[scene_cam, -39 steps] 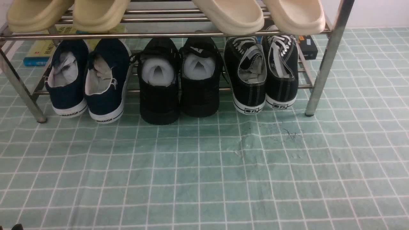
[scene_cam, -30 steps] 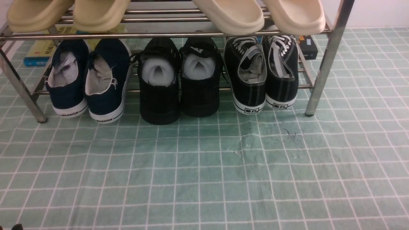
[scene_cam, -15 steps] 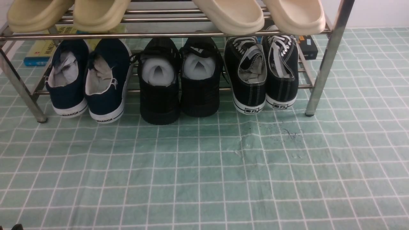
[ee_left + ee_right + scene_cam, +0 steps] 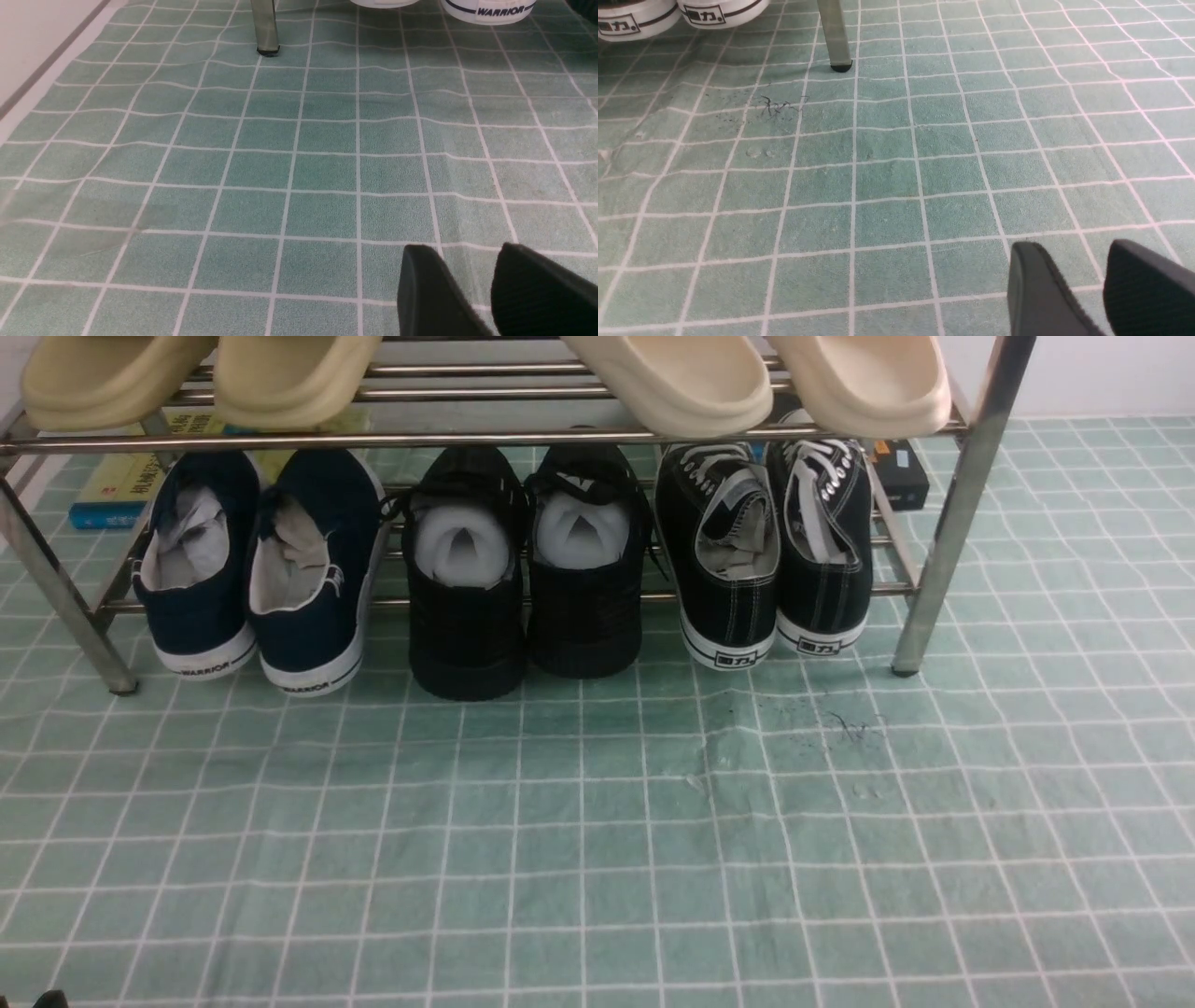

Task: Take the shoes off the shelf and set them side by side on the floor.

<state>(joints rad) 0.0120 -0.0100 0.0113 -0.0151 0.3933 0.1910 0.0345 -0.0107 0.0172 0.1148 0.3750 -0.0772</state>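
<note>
The shoes, black canvas with white stitching and white soles, stand heel-out on the lower tier of the shelf (image 4: 962, 504) at its right end: one shoe (image 4: 726, 560) and its mate (image 4: 826, 551) beside it. Their white heels (image 4: 630, 21) also show in the right wrist view, next to a shelf leg (image 4: 836, 37). Pale green gridded floor (image 4: 597, 840) lies in front. Only the tips of my left gripper show in the front view. My left gripper (image 4: 465, 249) hangs open over bare floor, far from the shelf. My right gripper (image 4: 1071, 245) is open too, with only floor between its fingers.
A navy WARRIOR pair (image 4: 252, 569) and an all-black pair (image 4: 523, 569) share the lower tier. Beige slippers (image 4: 280, 373) (image 4: 747, 378) lie on the top tier. Books (image 4: 112, 490) and a black box (image 4: 901, 471) sit behind the shelf. The left shelf leg (image 4: 265, 28) stands ahead.
</note>
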